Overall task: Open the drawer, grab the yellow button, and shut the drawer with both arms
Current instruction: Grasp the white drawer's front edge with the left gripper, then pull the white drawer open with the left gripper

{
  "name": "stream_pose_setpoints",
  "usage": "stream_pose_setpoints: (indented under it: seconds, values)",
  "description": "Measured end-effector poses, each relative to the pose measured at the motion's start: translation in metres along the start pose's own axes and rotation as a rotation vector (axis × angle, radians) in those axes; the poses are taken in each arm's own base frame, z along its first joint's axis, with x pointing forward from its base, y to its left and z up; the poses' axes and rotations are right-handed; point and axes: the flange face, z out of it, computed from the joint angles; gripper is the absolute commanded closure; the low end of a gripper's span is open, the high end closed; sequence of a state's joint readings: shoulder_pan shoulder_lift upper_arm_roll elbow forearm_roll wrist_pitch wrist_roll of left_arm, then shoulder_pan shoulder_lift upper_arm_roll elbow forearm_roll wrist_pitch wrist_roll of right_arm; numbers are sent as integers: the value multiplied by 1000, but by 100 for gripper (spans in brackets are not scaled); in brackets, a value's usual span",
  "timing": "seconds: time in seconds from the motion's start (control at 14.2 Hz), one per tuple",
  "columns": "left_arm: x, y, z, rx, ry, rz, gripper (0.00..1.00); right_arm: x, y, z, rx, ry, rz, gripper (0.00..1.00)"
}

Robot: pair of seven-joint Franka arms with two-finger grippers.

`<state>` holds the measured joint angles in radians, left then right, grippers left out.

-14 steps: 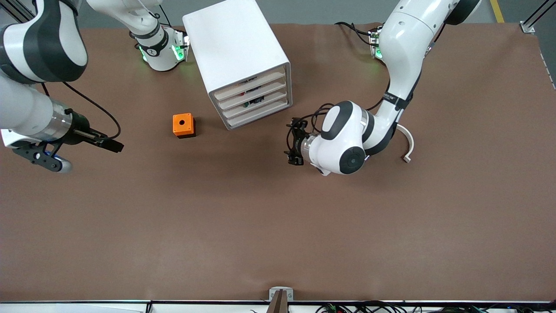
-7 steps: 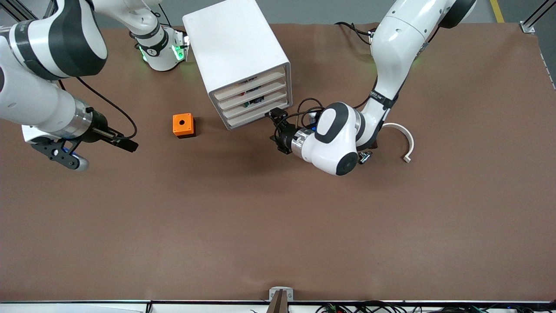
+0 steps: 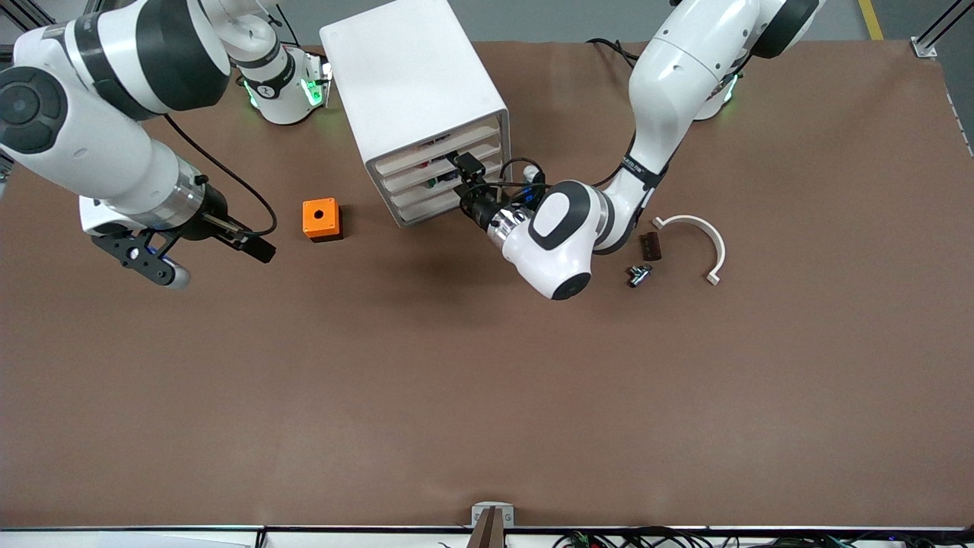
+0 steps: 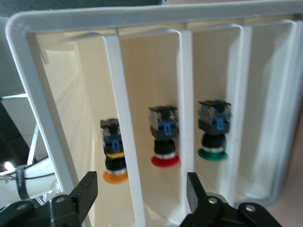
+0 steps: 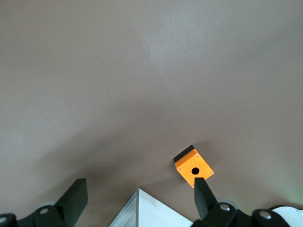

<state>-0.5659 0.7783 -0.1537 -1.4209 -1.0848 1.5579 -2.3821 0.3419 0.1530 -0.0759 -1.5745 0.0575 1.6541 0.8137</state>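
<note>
The white cabinet (image 3: 411, 84) has all four drawers shut. In the left wrist view the drawer (image 4: 113, 75), the uppermost, holds the button (image 4: 113, 163) with the orange cap. The two drawers below it hold a red-capped (image 4: 164, 142) and a green-capped (image 4: 214, 132) button. My left gripper (image 3: 466, 169) (image 4: 141, 194) is open and empty, close in front of the drawer fronts, touching nothing. My right gripper (image 3: 261, 250) (image 5: 139, 194) is open and empty, high over the table beside the orange cube (image 3: 322, 219), which also shows in the right wrist view (image 5: 193, 168).
A white curved piece (image 3: 716, 237), a small dark brown part (image 3: 649, 245) and a small metal part (image 3: 638, 274) lie toward the left arm's end, next to the left arm's elbow. The brown table (image 3: 487, 396) is bare nearer the front camera.
The left gripper has swung from over the table up to the drawer fronts. The right gripper has moved toward the orange cube. The small parts beside the left arm have come into view.
</note>
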Motion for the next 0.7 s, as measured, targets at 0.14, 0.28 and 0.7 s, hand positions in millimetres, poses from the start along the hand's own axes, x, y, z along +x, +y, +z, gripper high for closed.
stream_pose_setpoints:
  seconds: [0.14,0.28,0.7]
  values:
    - [-1,2,12,26,5,-8,31,-4,-4,0,2,3,16,0]
    - [-3,7,27,48,12,-17,31,-5,-5,1,1,2,21,0]
    - [-4,3,53,70,56,-14,93,-4,-5,1,1,2,25,0]
